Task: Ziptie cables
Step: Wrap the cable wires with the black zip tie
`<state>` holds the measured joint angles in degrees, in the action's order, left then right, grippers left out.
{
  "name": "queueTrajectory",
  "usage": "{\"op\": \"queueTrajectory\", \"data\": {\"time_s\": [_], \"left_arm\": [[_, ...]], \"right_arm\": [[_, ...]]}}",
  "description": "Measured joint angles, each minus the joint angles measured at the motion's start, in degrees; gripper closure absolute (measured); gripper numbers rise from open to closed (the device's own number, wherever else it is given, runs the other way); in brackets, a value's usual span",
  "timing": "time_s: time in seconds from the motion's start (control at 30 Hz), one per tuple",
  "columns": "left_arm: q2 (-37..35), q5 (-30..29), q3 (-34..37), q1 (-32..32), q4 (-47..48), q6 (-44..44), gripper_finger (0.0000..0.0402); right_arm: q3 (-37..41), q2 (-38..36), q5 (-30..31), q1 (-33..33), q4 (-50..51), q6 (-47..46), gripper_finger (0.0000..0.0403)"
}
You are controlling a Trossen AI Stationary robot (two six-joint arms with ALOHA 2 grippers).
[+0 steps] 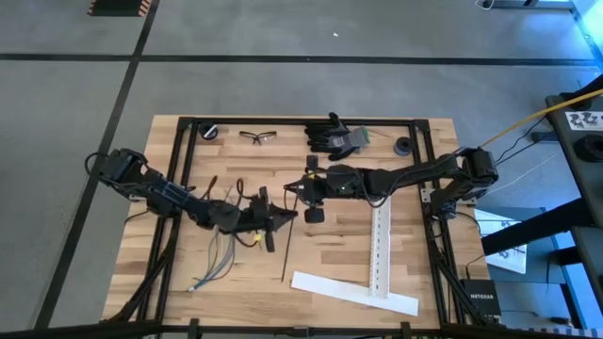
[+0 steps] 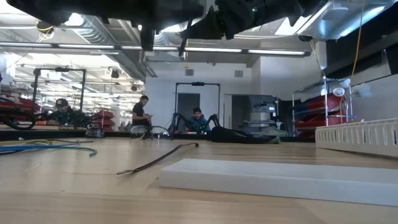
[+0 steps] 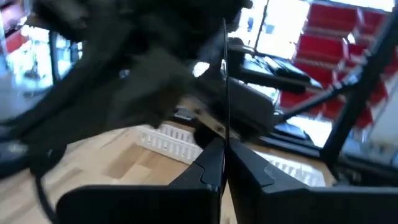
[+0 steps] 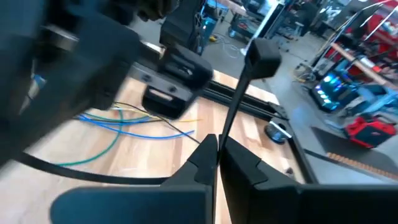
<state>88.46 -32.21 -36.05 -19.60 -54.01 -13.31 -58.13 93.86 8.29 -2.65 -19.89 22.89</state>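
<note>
A wide workshop with grey floor and black floor lines surrounds a pale butcher-block surface (image 1: 330, 254) framed by black rails; in the low view people sit far off among red racks. The only legible writing is "NETGEAR" on a black box (image 1: 478, 299) at the surface's lower right corner, outside the rail. The cables (image 1: 215, 259), thin limp wires in blue, grey and green, lie fanned on the left part of the surface, below the left arm, and show in the right wrist view (image 4: 134, 124) as loose curves on the wood. One ziptie (image 1: 285, 247), a stiff thin black strip, lies flat near the middle of the surface, apart from the cables. The left tool (image 1: 285, 217) hovers above the middle with its fingers pressed together on a second ziptie (image 3: 224, 81), which stands straight up between them in its wrist view. The right tool (image 1: 303, 185) sits just beside it, fingers closed on a thin black strip (image 4: 231, 115) ending in a square head. Two white strips (image 1: 377, 254) form an angle at lower right, one flat, one ribbed. Safety glasses (image 1: 257, 137) and black gloves (image 1: 334, 137) lie along the far edge, leaving bare wood in the middle front.
</note>
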Motion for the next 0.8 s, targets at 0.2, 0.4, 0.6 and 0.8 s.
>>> {"op": "queueTrajectory", "data": {"time_s": [0.2, 0.4, 0.6, 0.8], "left_arm": [[0.0, -2.6, 0.0, 0.1, -2.0, -5.6, 0.0401], [0.0, -3.7, 0.0, 0.1, -0.9, -10.1, 0.0401], [0.0, -3.7, 0.0, 0.6, 1.2, -11.8, 0.0401], [0.0, -4.4, 0.0, 0.5, 0.9, -12.1, 0.0401]], "right_arm": [[0.0, 0.0, 4.2, -1.3, 0.1, 3.0, 0.0403], [0.0, 0.0, 5.3, -1.6, 0.3, 3.1, 0.0403], [0.0, 0.0, 5.3, -1.6, 0.3, 3.6, 0.0403], [0.0, 0.0, 6.4, -1.6, 0.3, 4.6, 0.0403]]}}
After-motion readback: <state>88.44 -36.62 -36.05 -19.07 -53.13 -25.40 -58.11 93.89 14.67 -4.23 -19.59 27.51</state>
